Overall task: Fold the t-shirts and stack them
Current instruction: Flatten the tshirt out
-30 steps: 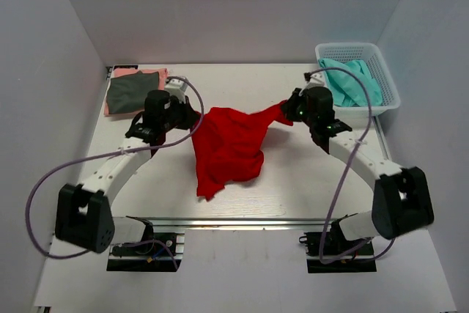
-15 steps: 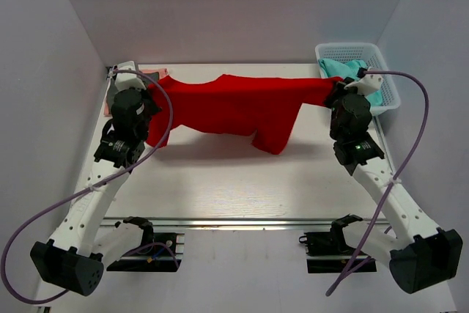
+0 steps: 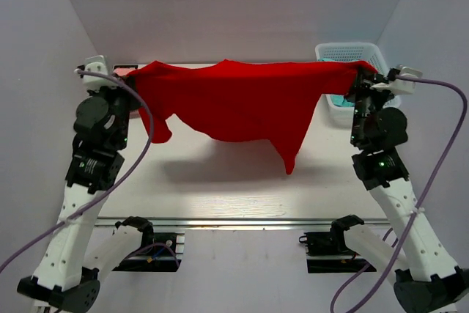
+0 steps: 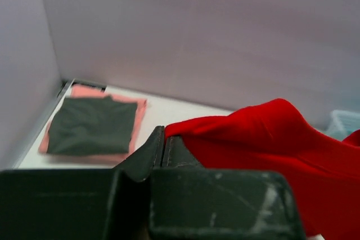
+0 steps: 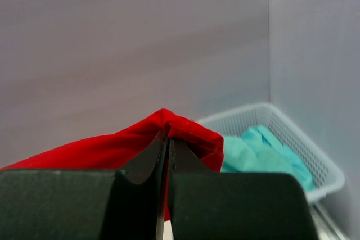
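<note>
The bright red t-shirt [image 3: 234,100] hangs stretched wide in the air between both arms, high above the table. My left gripper [image 3: 132,77] is shut on its left end; the left wrist view shows the gripper [image 4: 163,139] pinching red cloth [image 4: 264,139]. My right gripper [image 3: 359,72] is shut on its right end; the right wrist view shows the gripper [image 5: 167,137] pinching the red fabric [image 5: 112,147]. A folded dark grey t-shirt [image 4: 93,125] lies on a folded salmon pink one [image 4: 135,125] at the table's far left corner.
A white lattice basket [image 3: 348,53] with teal cloth [image 5: 264,153] stands at the back right, just behind my right gripper. Grey walls enclose the table on three sides. The white tabletop [image 3: 234,181] lies below the hanging shirt.
Both arms have risen and spread apart. The red t-shirt went from a bunched cloth held low over the table to a wide sheet lifted high above it.
</note>
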